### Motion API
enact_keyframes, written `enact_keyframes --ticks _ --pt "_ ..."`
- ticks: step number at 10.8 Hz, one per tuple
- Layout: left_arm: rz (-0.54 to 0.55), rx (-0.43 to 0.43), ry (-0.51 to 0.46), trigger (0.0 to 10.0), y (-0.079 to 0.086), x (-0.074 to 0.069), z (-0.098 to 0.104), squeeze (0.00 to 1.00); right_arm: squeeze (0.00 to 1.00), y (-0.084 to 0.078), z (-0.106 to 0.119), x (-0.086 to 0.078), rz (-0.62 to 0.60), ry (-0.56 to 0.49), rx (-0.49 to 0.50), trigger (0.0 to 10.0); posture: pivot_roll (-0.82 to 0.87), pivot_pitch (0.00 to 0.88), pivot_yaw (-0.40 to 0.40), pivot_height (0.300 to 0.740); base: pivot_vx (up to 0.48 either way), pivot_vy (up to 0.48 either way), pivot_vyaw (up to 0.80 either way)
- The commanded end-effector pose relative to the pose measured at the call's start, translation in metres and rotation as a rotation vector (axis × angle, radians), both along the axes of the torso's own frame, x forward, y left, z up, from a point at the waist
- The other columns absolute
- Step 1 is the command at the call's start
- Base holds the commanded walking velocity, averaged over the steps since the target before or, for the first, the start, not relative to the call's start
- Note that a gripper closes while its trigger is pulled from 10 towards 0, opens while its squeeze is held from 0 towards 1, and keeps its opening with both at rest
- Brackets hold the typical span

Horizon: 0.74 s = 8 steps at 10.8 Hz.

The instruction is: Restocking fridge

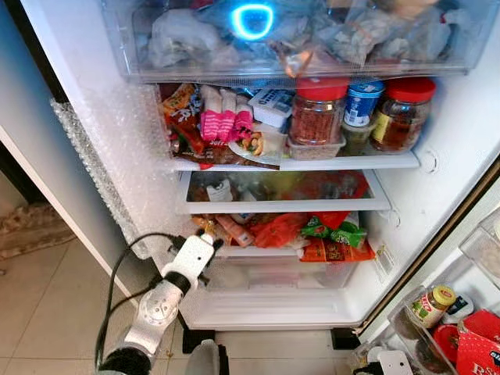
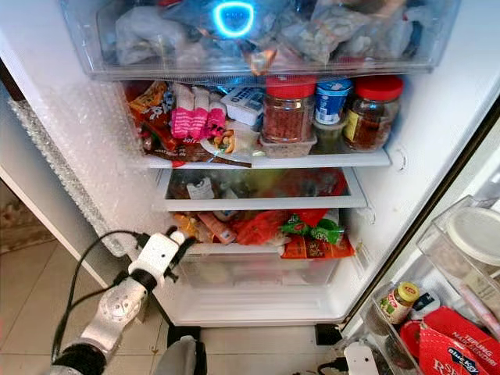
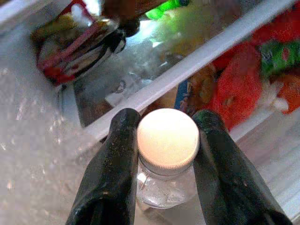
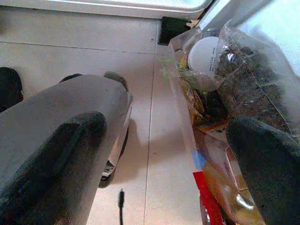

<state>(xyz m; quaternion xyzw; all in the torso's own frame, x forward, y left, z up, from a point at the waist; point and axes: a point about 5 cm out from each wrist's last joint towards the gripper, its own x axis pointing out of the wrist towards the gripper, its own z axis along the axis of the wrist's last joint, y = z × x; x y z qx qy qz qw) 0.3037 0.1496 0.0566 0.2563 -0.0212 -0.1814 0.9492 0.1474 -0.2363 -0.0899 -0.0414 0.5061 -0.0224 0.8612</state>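
Observation:
The fridge stands open before me. My left gripper point(image 1: 209, 241) reaches to the left end of the lower shelf point(image 1: 258, 251), in front of the snack packs point(image 1: 273, 230). In the left wrist view its fingers point(image 3: 117, 154) are shut on a clear bottle with a white cap point(image 3: 167, 140), held just below the cap. My right gripper point(image 4: 159, 159) hangs low over the tiled floor point(image 4: 70, 47) with its fingers wide apart and nothing between them, next to a clear plastic bag of groceries point(image 4: 234, 70).
Red-lidded jars point(image 1: 316, 113) and a blue tub point(image 1: 362, 101) crowd the upper shelf. A glass shelf point(image 1: 281, 205) sits below it, and a clear crisper drawer point(image 1: 273, 275) at the bottom. Door bins point(image 1: 437, 308) hold jars on the right. Bubble wrap point(image 1: 94, 156) lines the left wall.

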Motion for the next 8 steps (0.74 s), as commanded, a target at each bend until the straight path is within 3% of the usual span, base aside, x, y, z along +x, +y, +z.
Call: enact_keyframes --ticks 1,5,8 --pt "-0.045 0.101 -0.047 10.0 -0.004 0.001 0.003 0.00 0.00 -0.001 -0.001 -0.002 -0.006 0.008 0.000 10.0 0.05 0.029 0.022 0.639 0.000 0.000 0.00" --pt "-0.202 0.285 -0.154 10.0 -0.020 -0.001 0.010 0.00 0.00 -0.001 0.000 -0.001 -0.010 0.007 -0.002 10.0 0.05 0.023 0.024 0.639 0.000 0.000 0.00" --pt "-0.261 0.344 -0.216 10.0 -0.029 0.001 0.015 0.00 0.00 0.000 0.000 0.000 -0.010 0.004 -0.001 10.0 0.05 0.019 0.026 0.639 0.000 0.000 0.00"
